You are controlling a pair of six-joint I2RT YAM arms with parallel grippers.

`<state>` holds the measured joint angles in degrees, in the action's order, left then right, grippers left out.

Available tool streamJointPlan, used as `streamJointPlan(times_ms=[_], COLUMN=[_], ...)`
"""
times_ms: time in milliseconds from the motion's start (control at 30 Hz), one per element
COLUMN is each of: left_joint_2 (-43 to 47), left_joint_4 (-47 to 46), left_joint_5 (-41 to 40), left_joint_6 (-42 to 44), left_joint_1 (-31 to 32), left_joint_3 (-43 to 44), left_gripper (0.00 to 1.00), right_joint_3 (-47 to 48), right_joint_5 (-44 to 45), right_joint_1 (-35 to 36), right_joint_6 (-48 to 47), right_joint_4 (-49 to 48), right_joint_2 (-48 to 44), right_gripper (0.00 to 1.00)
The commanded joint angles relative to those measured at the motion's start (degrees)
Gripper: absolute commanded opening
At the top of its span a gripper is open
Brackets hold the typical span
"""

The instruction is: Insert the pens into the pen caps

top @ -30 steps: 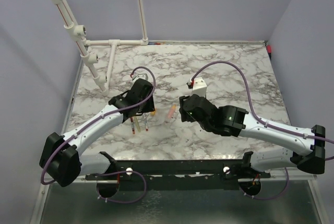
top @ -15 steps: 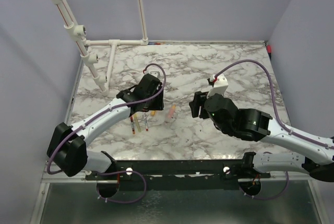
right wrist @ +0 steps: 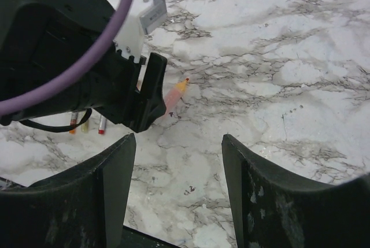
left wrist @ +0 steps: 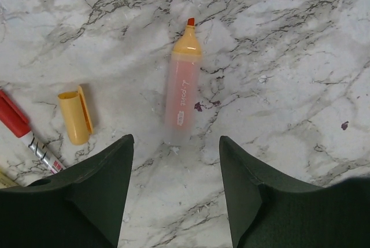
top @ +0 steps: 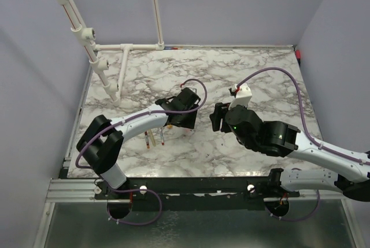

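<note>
Pen, salmon-pink barrel, orange neck, red tip, uncapped

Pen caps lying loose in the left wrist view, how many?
1: a yellow cap lies beside the pink pen, apart from it. Others may be hidden.

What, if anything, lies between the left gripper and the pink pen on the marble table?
Nothing visible. The pink pen lies bare on the marble, straight ahead of the open left gripper; the yellow cap and a red pen lie off to one side.
</note>
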<state>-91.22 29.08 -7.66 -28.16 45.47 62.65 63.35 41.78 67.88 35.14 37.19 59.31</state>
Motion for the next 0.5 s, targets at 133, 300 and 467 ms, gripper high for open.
streamJointPlan(times_ms=[133, 300, 467], left_joint_2=[-8.0, -11.5, -14.2], left_joint_4=[-1.1, -1.3, -1.2], left_joint_5=[-1.6, -1.7, -2.1], left_joint_6=[1.4, 1.9, 2.2], left_joint_1=[0.9, 0.9, 0.9], left_joint_3=[3.6, 5.3, 6.3], left_gripper=[0.61, 0.55, 0.49], right_joint_3=[-1.0, -1.0, -1.0], right_joint_5=[1.6, 1.7, 1.6], right_joint_1=[-0.2, -0.2, -0.3], right_joint_6=[0.7, 0.6, 0.4], right_joint_4=[0.2, 0.0, -0.4], right_joint_2=[-1.0, -0.9, -0.4], right_gripper=[0.65, 0.65, 0.66])
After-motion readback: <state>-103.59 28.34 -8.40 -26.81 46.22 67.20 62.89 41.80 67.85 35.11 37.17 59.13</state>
